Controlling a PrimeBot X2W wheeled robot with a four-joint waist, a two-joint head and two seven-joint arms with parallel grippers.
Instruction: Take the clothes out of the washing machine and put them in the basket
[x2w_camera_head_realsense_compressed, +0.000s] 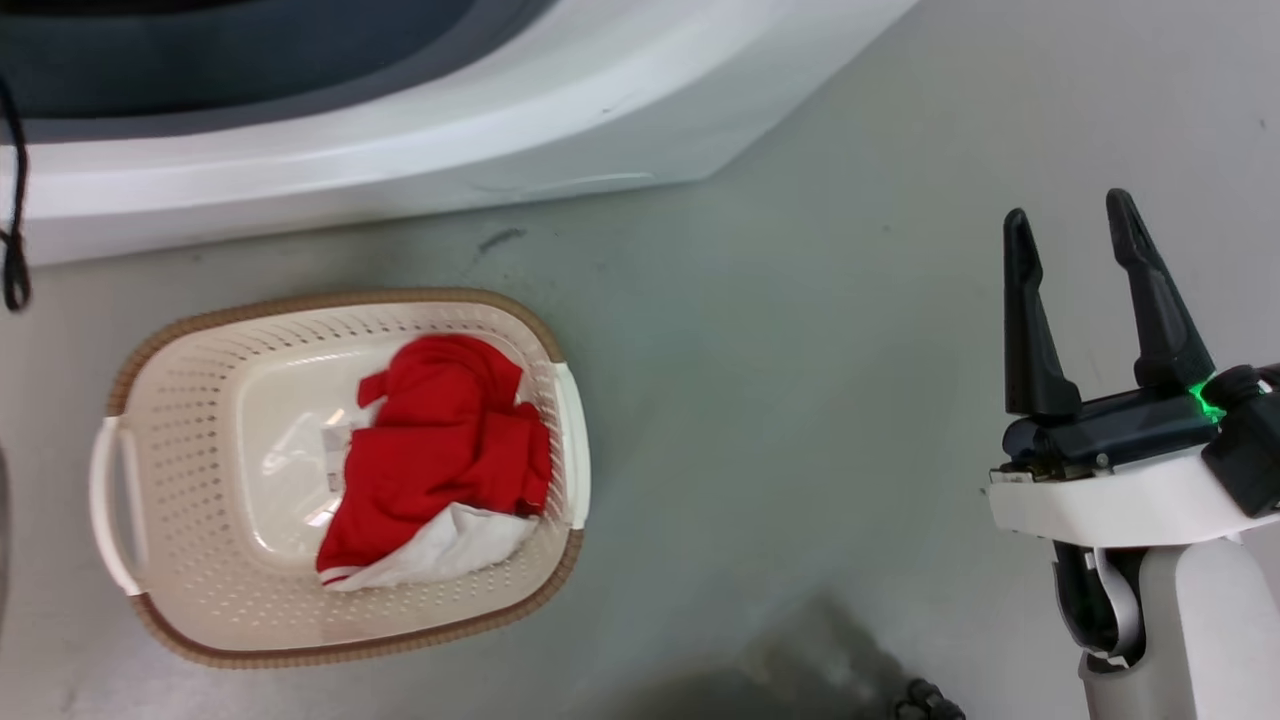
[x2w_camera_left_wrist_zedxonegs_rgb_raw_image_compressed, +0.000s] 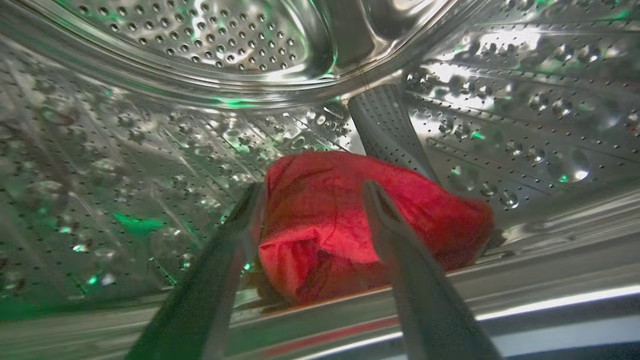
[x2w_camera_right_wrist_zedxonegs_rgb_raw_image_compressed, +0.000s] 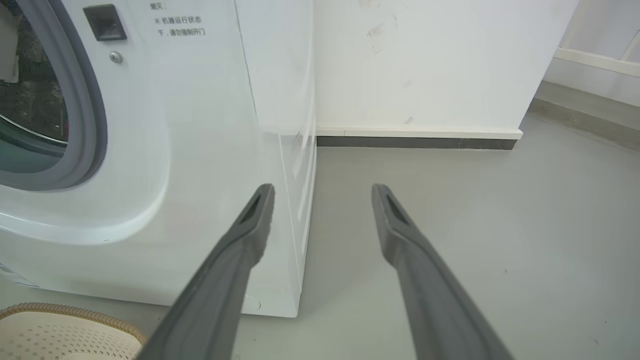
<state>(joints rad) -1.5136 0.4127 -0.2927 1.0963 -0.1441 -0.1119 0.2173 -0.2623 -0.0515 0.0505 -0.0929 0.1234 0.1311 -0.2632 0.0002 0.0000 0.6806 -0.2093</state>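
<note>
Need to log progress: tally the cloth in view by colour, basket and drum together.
Red: 2, the basket bundle and the drum bundle.
White: 1, the white piece in the basket.
Total: 3.

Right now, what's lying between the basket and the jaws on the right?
Nothing. In the head view, that stretch between the basket and the right jaws is bare grey floor.

The clothes are red, the basket cream.
</note>
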